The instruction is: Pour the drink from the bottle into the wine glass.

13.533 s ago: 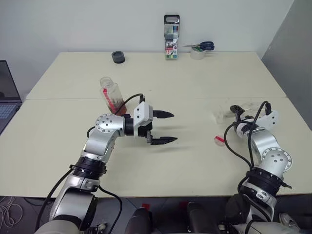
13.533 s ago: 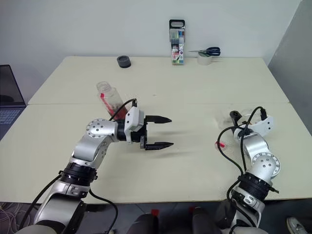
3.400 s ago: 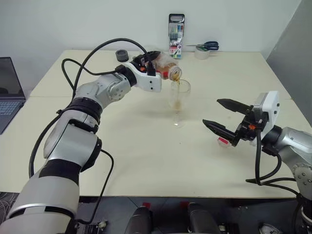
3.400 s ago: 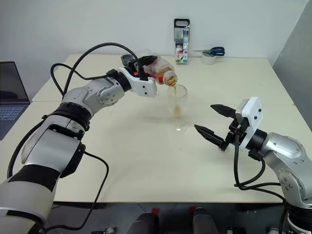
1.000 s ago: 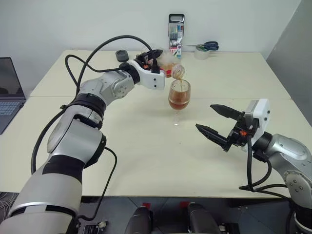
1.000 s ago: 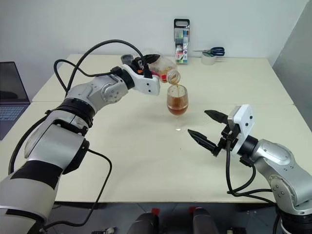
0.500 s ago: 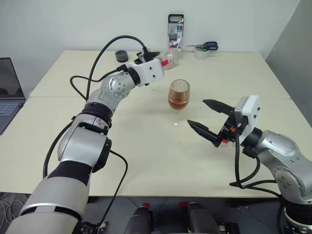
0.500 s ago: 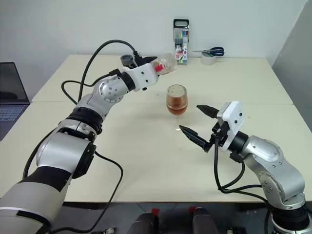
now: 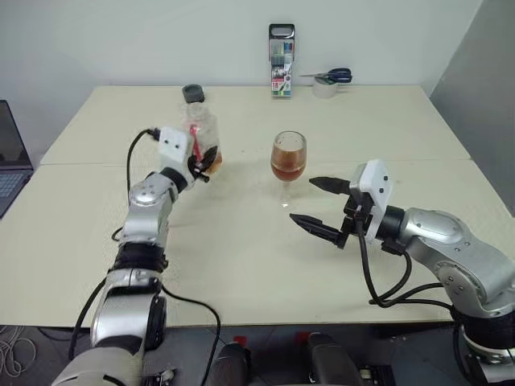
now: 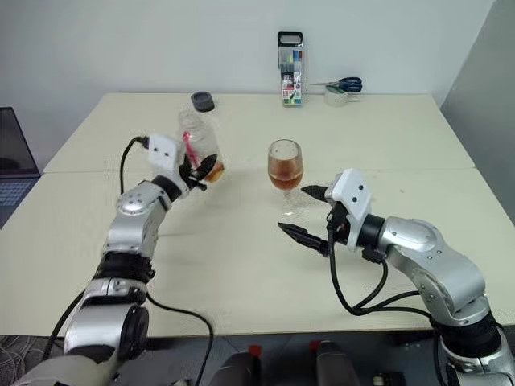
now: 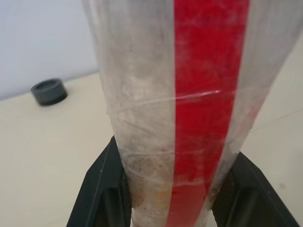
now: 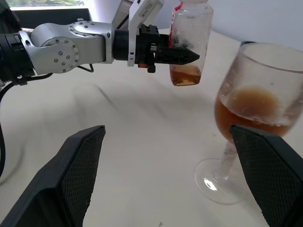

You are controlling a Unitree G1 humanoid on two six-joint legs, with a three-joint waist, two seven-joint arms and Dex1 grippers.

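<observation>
The bottle [image 9: 199, 135] stands upright, clear with a red strip, and my left gripper [image 9: 204, 163] is shut on its lower part. A little amber drink [image 12: 185, 76] lies at its bottom. It hangs to the left of the wine glass [image 9: 288, 157], apart from it. The glass stands on the table [image 9: 241, 241], its bowl about half full of amber drink [image 12: 248, 113]. My right gripper [image 9: 303, 201] is open just right of the glass's foot, with nothing between its fingers. In the left wrist view the bottle [image 11: 189, 94] sits between the black fingers [image 11: 102, 189].
A marker case [image 9: 282, 60] stands at the table's far edge, with scissors on a tape roll [image 9: 328, 80] to its right. A dark ring [image 9: 191, 92] lies behind the bottle. A laptop [image 9: 12, 153] sits at the far left.
My left gripper has swung the bottle from tilted over the glass back to upright, moving it left and down. The right gripper has edged closer to the glass.
</observation>
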